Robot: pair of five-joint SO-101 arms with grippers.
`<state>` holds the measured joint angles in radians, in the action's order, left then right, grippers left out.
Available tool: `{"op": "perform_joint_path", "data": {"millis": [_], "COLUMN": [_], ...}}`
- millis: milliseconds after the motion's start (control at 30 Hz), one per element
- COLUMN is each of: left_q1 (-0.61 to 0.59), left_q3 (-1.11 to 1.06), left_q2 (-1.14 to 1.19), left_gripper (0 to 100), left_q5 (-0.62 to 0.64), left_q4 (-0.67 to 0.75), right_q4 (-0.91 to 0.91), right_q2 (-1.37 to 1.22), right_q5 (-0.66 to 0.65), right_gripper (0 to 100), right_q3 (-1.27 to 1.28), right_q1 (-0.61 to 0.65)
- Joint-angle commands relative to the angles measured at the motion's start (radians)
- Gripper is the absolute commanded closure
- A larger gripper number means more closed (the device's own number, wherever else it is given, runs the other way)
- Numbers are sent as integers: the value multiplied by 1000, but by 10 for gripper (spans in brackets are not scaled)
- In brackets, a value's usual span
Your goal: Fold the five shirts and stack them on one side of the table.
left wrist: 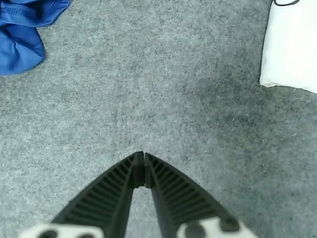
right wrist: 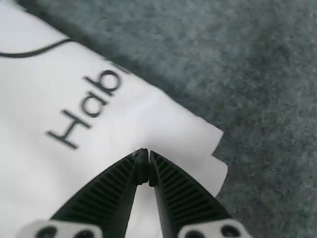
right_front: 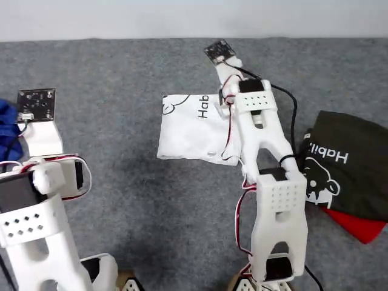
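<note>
Two pincers, both closed tip to tip. The right pincer (right wrist: 143, 166) is down at the folded white shirt (right wrist: 74, 99), right by one corner; whether a pinch of cloth is caught between the tips, I cannot tell. Most of that shirt spreads away from it toward the left pincer (left wrist: 143, 168), which holds nothing over bare worktop (left wrist: 148, 89), with the white shirt off to one side of it and a crumpled blue shirt (left wrist: 20, 29) to the other. On the right pincer's opposite side lies a dark shirt (right_front: 339, 151) on top of a red shirt (right_front: 357, 225). That looks like the stack, so the right arm is the nearer one to take the white shirt across.
</note>
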<state>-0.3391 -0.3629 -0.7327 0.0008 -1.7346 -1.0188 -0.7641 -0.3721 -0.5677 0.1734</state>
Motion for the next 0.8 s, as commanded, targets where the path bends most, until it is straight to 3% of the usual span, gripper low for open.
{"op": "perform_joint_path", "data": {"millis": [0,200,433,533,767], "left_q1": [-6,-6,-6,-6,-6], "left_q3": [5,-1,-33,-33,-36], "left_q2": [-21,-21,-21,-21,-21], "left_gripper": [995,995,995,995,995], "left_q5": [-11,-11,-11,-11,-11], "left_q4": [-18,-18,-18,-17,-17], "right_q4": [53,-4,-191,-274,-437], "right_q2": [-7,79,249,277,278], "right_q5": [3,8,25,137,562], "right_gripper": [990,990,989,956,712], "right_q3": [-58,-58,-58,-58,-58], "right_q1": [-36,-4,87,99,96]}}
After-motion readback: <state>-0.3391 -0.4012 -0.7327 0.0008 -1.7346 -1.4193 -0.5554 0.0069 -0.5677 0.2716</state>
